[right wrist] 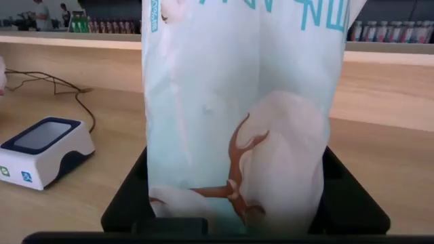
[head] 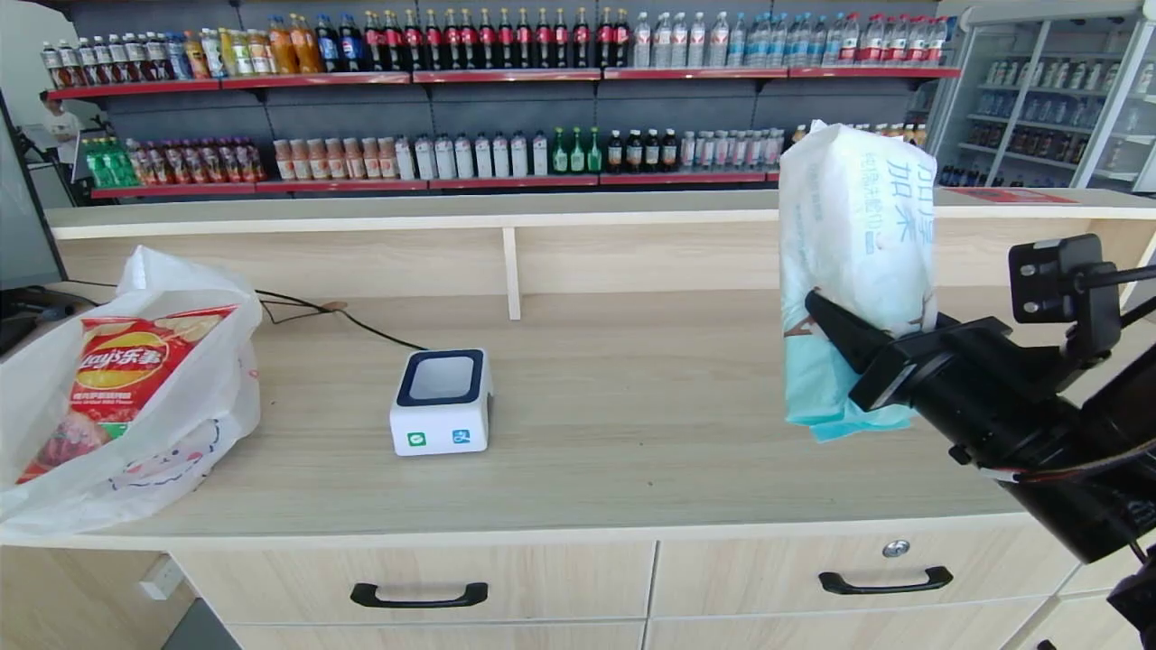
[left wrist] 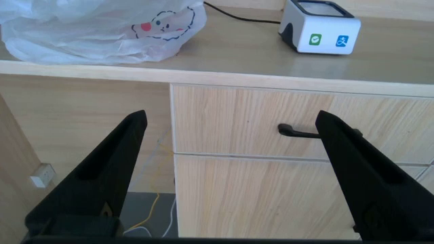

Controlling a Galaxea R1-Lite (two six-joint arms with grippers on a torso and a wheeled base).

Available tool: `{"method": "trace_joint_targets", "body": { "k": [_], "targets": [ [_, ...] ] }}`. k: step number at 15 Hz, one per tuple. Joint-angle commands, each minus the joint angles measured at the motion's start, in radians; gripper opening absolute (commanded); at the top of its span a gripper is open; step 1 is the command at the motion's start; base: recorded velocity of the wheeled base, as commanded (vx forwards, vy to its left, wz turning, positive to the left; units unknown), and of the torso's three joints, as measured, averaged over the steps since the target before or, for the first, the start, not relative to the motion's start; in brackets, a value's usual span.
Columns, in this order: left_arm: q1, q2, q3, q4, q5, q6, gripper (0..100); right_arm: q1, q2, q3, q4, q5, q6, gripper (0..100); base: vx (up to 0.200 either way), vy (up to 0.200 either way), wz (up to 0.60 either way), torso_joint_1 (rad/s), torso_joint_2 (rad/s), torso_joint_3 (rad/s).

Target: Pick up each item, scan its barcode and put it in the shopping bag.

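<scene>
Since the pack (head: 853, 226) is a soft, light film bag, expect it to squash and sag rather than slip. Your right gripper (head: 849, 325) is clamped on its lower half, holding it upright above the counter (head: 632, 442), right of the scanner (head: 442, 402) and well apart from the shopping bag (head: 226, 397). The grip sits low, so the top may flop when you tilt it. The right wrist view shows both fingers squeezing the film; the head view hides the far one. The left wrist view shows the left gripper (left wrist: 230, 122) spread wide and empty, facing the drawers (left wrist: 271, 122) below the counter edge

Right claw (head: 874, 318) raised, clamped on packet (head: 856, 217), left claw (left wrist: 230, 125) low, spread open
</scene>
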State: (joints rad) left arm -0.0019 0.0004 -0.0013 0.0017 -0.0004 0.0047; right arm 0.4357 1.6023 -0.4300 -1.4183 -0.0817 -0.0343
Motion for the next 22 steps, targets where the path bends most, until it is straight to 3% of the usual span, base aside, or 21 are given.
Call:
{"method": "trace_joint_targets", "body": {
  "k": [1, 4, 7, 20, 22],
  "targets": [
    [0.002, 0.001, 0.000, 0.000, 0.000, -0.002, 100, -0.012, -0.004, 0.002, -0.019, 0.000, 0.001, 0, 0.000, 0.000, 0.00, 0.000, 0.00, 0.000],
    [0.002, 0.000, 0.000, 0.000, 0.000, 0.000, 100, -0.008, -0.004, -0.047, -0.037, 0.002, -0.012, 0, -0.200, 0.000, 0.00, 0.004, 0.00, 0.006],
    [0.002, 0.000, 0.000, 0.000, 0.000, 0.001, 100, -0.006, 0.002, -0.042, -0.042, 0.000, -0.015, 0, 0.000, 0.000, 0.00, 0.000, 0.00, 0.000],
    [0.003, 0.000, 0.000, 0.000, 0.000, -0.014, 100, -0.019, 0.005, -0.047, -0.048, 0.003, -0.009, 0, 0.000, 0.200, 0.00, 0.004, 0.00, 0.003],
    [0.002, 0.000, 0.001, -0.002, 0.000, -0.012, 100, -0.022, 0.048, -0.095, -0.056, 0.003, -0.009, 0, 0.000, 0.200, 0.00, 0.002, 0.01, 0.000]
  ]
}}
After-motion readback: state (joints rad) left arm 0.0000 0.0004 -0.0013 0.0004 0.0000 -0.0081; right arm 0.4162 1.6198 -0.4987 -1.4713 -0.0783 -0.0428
